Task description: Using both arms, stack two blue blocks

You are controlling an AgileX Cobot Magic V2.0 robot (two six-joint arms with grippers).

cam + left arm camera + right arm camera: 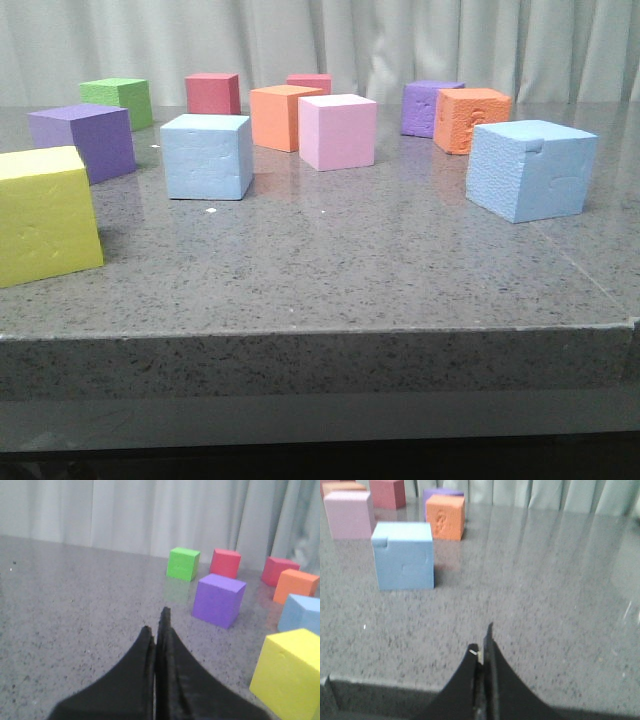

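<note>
The rough, notched blue block (530, 170) sits at the table's right – the smoother, paler blue block (207, 156) left of centre, well apart. Both the left gripper (157, 630) and right gripper (482, 645) are clenched, empty, above speckled grey stone (330, 270).

Speckled grey stone table (330, 280) with scattered foam cubes, two blue blocks (207, 156) (530, 169) well apart.

Only the fingers of each arm are seen, and only in the wrist views. The left arm's matte black, rough-surfaced gripper (159, 625) is formed of two broad, curved fingers tapering to narrow tips. The right arm's black, smoother-looking gripper (482, 641) is shaped likewise, and a small pale speck is seen at one fingertip.
</note>
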